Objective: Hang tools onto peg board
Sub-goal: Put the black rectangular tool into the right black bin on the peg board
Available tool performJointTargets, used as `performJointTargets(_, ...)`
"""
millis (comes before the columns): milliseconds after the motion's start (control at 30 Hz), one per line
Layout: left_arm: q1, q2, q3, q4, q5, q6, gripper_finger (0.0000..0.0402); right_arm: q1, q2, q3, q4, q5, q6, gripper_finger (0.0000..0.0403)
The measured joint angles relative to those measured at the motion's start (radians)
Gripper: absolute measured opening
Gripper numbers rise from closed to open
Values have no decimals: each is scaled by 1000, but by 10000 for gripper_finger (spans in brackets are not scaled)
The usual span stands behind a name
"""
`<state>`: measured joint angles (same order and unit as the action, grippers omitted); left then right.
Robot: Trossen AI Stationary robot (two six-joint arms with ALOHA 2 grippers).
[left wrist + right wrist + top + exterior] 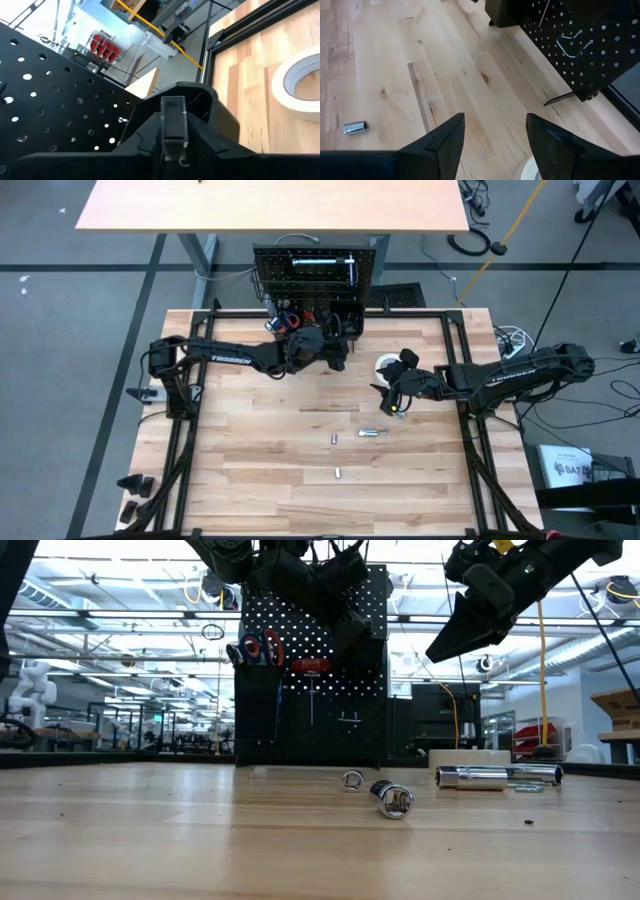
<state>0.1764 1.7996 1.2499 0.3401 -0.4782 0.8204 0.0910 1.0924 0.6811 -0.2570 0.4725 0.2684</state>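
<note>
The peg board (318, 275) stands upright at the far edge of the counter (250, 470), near the middle of that edge. On its face hang orange-handled scissors (262, 648) and a red screwdriver (311, 666), and an empty wire hook (575, 42) shows lower on the panel.

The left gripper (335, 345) is raised close in front of the peg board, just off its upper part. Its fingers cannot be seen clearly enough to tell whether they are apart or clamped on anything.

The right gripper (495, 135) hangs above the counter toward the right edge, with its fingers (442, 137) apart and nothing between them. Beneath it, near the far right part of the counter, lies the white tape roll (300, 85), flat on the wood. A silver rod with a thicker end (498, 776) lies on the counter near the right gripper.

Two small silver sockets are scattered over the middle of the counter: one (372, 433) to the left of the silver rod and one (339, 473) closer to the near edge.
</note>
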Motion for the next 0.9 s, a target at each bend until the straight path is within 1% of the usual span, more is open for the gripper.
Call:
performJointTargets(67,0,0,0,13,-7,0,100,0,0,0,0,0,0,203)
performJointTargets(167,0,0,0,50,-44,0,125,0,0,0,0,-1,0,203)
performJointTargets(367,0,0,9,36,-82,-2,158,0,0,0,0,-2,0,203)
performJointTargets(500,-13,0,10,36,-171,-1,165,0,0,0,-14,-2,0,203)
performJointTargets(767,-84,-31,7,36,-181,0,166,1,0,0,-117,-7,66,203)
performJointTargets(900,-96,-32,12,67,-168,-1,166,1,0,0,-99,-7,79,203)
